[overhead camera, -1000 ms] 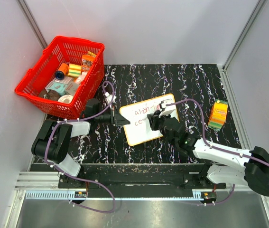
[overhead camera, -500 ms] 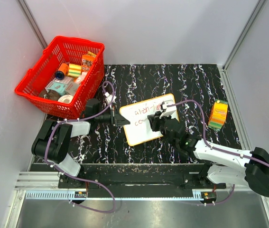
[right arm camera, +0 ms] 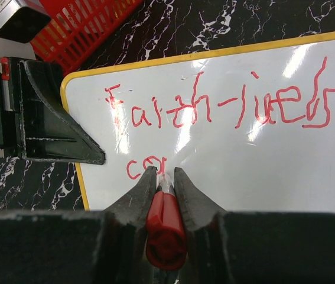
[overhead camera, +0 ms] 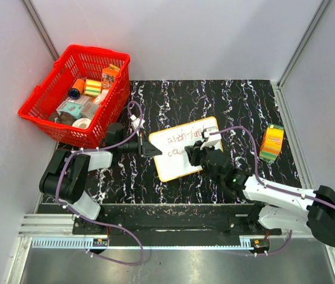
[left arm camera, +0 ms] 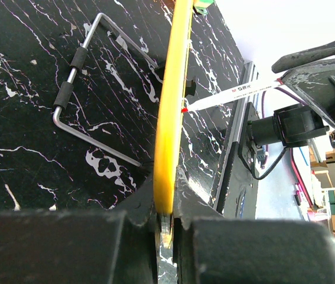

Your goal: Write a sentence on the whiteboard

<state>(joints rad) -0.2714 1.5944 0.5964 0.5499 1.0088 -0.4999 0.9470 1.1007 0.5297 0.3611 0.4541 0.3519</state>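
left hand [left arm camera: 166, 222] pinches the whiteboard [right arm camera: 262, 171] by its left rim, right hand [right arm camera: 165, 177] pinches the marker [right arm camera: 166, 228] mid sentence [right arm camera: 214, 106]; board looks thin, light, stiff, so rim grip suits.

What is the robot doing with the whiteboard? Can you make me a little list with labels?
whiteboard: white with a yellow rim, on the black marbled table
left gripper: shut on the whiteboard's rim
right gripper: shut on a red marker, its tip on the board
sentence: red handwriting, one line across the top, a second line just begun with "co"
elsewhere: red basket of small items, far left
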